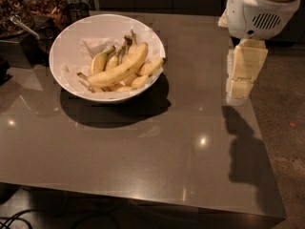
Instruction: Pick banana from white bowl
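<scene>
The white bowl (71,46) stands on the left part of the grey table (143,147). Several bananas lie in it. The longest banana (121,66) lies on top, running diagonally from lower left to upper right. Shorter bananas sit around and under it. My gripper (243,78) hangs at the table's right edge, well to the right of the bowl, pointing down with cream-coloured fingers. It holds nothing that I can see.
Dark containers with brownish contents (33,8) stand behind the bowl at the back left. The table's right edge (259,142) borders a speckled floor. My arm's shadow (243,147) falls on the table's right side.
</scene>
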Action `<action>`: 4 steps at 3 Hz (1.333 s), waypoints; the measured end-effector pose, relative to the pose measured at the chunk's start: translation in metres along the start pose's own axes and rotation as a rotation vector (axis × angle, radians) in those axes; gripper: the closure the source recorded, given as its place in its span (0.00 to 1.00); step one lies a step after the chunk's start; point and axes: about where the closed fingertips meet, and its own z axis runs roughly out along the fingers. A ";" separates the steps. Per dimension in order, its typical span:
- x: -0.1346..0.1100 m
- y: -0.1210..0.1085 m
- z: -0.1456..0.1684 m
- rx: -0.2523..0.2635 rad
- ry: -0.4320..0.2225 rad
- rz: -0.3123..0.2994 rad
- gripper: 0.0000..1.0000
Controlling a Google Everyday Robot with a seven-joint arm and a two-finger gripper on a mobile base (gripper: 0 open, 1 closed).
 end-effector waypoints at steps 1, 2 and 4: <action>-0.026 -0.008 -0.002 0.026 -0.017 -0.045 0.00; -0.065 -0.017 0.004 0.044 0.001 -0.127 0.00; -0.122 -0.035 0.026 0.078 0.090 -0.251 0.00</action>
